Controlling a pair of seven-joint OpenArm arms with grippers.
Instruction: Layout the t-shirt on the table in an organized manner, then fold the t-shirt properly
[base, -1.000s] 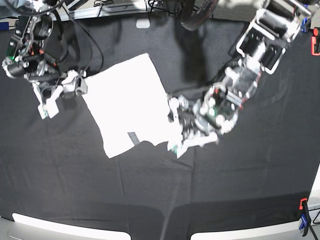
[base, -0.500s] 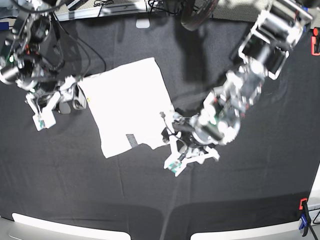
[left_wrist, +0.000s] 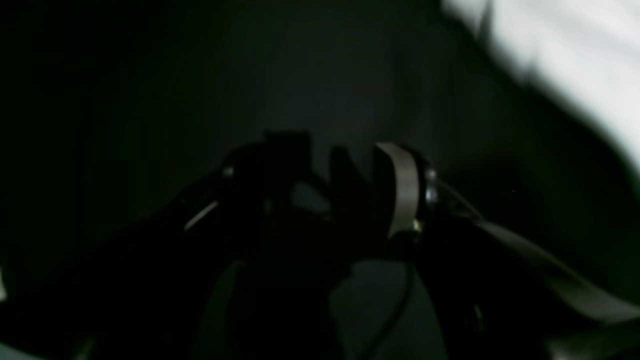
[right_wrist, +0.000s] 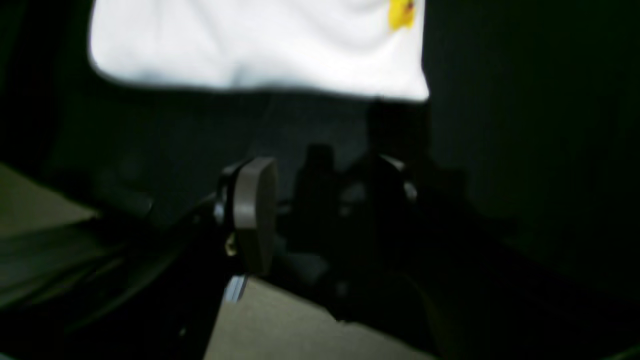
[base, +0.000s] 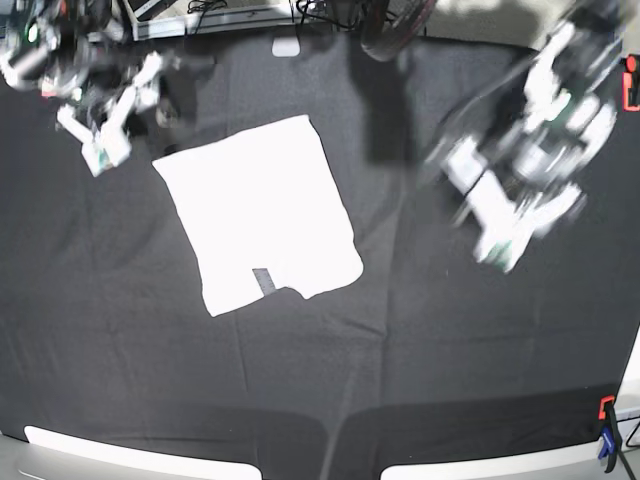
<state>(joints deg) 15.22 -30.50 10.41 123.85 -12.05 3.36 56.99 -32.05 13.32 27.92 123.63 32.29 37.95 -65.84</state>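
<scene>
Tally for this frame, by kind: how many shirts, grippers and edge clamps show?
T-shirt: 1
Grippers: 2, left gripper and right gripper, neither holding anything
Clamps: 2, an orange one and a blue and orange one, both at the table edge
Total: 5

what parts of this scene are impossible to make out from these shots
- White cloth t-shirt, base view: the print is hidden, apart from a yellow speck in the right wrist view.
- Left gripper, base view: motion blur smears its fingers; the left wrist view is too dark.
- Right gripper, right wrist view: one finger lost in shadow.
- Black cloth table: edges cut off.
</scene>
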